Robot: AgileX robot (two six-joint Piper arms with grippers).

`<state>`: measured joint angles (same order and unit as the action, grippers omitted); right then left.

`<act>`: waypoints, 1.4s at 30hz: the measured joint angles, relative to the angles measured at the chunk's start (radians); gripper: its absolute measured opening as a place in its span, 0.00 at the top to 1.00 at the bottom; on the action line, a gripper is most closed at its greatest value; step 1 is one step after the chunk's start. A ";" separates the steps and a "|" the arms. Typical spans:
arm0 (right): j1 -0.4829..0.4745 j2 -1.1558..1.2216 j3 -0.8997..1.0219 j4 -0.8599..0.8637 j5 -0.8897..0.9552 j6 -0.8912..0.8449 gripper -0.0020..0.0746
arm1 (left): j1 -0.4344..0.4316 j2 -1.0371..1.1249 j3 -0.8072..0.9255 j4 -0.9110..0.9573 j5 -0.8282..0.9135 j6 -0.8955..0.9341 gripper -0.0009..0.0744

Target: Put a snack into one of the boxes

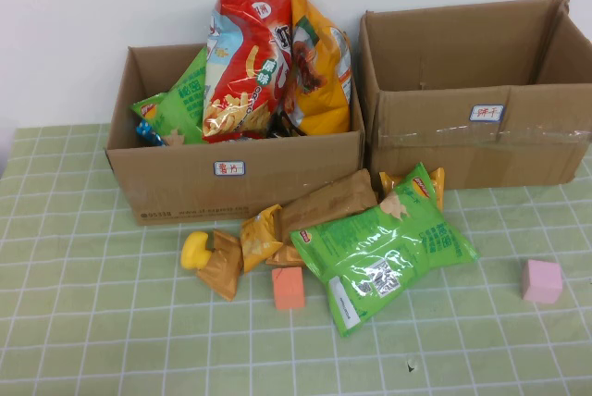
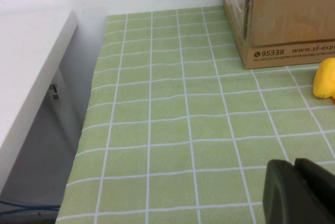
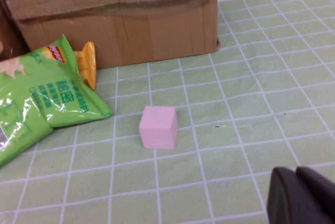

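The left box (image 1: 231, 183) holds several snack bags, among them a red one (image 1: 242, 63) and an orange one (image 1: 319, 63). The wider taped box (image 1: 476, 137) stands to its right and also shows in the right wrist view (image 3: 120, 20). A large green chip bag (image 1: 384, 248) and small brown packets (image 1: 328, 204) lie on the mat in front of the boxes. Neither gripper shows in the high view. My left gripper (image 2: 294, 165) is shut and empty in front of the left box (image 2: 282, 14). My right gripper (image 3: 296, 171) is shut and empty, near the pink block.
A yellow toy (image 1: 194, 250), an orange block (image 1: 288, 288) and a pink block (image 1: 541, 280) lie on the green checked mat (image 1: 111, 322). The table's left edge and a white shelf (image 2: 31, 67) show in the left wrist view.
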<state>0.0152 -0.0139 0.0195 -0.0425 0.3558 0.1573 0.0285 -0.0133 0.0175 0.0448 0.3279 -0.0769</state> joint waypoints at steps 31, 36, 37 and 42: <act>0.000 0.000 0.000 0.000 0.000 0.007 0.98 | 0.000 0.000 0.000 0.000 0.000 0.005 0.99; 0.000 0.000 0.000 0.000 0.000 0.007 0.98 | 0.000 0.000 0.000 0.000 0.000 0.011 0.99; 0.000 0.000 0.000 0.000 0.000 0.007 0.98 | 0.000 0.000 0.000 0.000 0.000 0.011 0.99; 0.000 0.000 0.000 0.000 0.000 0.007 0.98 | 0.000 0.000 0.002 -0.126 -0.032 -0.081 0.99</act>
<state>0.0152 -0.0139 0.0195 -0.0425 0.3562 0.1640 0.0285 -0.0133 0.0193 -0.0814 0.2957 -0.1576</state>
